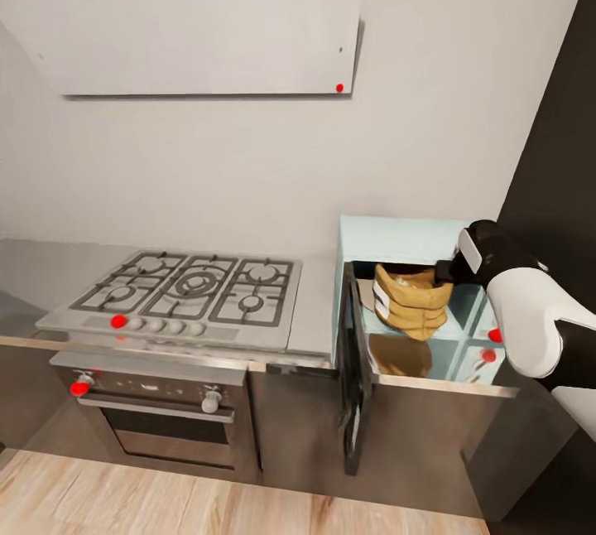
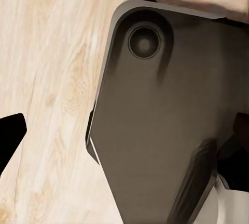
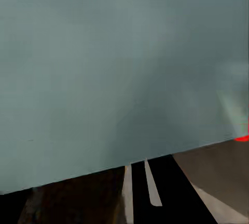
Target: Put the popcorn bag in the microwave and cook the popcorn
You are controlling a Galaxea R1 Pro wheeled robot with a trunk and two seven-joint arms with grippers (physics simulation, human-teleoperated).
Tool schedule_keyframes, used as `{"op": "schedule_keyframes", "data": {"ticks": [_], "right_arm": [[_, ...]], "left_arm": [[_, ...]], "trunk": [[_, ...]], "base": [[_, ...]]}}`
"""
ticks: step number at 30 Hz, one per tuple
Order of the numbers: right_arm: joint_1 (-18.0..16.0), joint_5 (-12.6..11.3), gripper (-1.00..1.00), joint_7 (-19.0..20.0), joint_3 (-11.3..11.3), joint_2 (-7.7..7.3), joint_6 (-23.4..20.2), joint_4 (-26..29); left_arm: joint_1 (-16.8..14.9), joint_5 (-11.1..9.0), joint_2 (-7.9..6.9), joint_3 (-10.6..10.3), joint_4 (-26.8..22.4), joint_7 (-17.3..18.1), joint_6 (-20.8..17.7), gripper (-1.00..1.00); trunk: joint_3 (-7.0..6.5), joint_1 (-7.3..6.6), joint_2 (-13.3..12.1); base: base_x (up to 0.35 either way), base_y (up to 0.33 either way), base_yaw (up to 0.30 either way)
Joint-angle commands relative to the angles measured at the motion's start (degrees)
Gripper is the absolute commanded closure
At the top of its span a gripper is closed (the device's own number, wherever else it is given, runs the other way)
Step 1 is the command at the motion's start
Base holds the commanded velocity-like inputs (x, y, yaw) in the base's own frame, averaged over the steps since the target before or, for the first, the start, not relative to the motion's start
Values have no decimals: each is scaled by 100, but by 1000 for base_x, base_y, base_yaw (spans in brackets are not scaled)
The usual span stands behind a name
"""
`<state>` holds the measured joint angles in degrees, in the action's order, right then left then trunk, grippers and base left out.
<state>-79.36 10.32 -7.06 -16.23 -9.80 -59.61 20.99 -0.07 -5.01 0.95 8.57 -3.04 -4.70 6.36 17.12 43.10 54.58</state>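
Nearest the head camera, the white and black right arm reaches in from the right, its dark gripper up against the rolled rim of the popcorn bag; the fingers are hidden behind the wrist and the sack, so I cannot tell whether they are apart or closed on it. That tan burlap bag sits upright inside the microwave, in its pale mint cavity, with its reflection on the shiny floor below. Hanging wide open on the left side is the microwave's dark door, edge-on to the camera. Beside it to the left, the grey countertop carries the gas hob, with the oven under it and the flat grey hood on the wall above. Wood floor runs along the bottom. From the left wrist, a dark grey robot part hangs over pale wood floor; that gripper's state cannot be told either. Mint surface looms close in the right wrist view
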Motion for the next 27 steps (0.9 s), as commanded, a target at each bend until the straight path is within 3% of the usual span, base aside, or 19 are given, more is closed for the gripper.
{"op": "schedule_keyframes", "data": {"ticks": [1,15,16,27], "right_arm": [[0,356,100,3,-12,5,-39,-403],[0,356,100,12,-12,5,-39,-411],[0,358,-100,12,-12,5,-39,-411],[0,391,-100,42,-12,5,-39,-403]], "left_arm": [[-1,-52,2,4,-4,-3,15,-100],[-1,-52,2,4,-4,-4,15,-100],[-1,-52,2,4,-4,-4,15,-100],[-1,-52,15,12,-4,-4,15,-100]], "trunk": [[8,3,2],[8,3,2],[8,3,2],[8,3,2]], "base": [[217,0,0],[57,0,0],[0,0,0],[-47,0,0]]}}
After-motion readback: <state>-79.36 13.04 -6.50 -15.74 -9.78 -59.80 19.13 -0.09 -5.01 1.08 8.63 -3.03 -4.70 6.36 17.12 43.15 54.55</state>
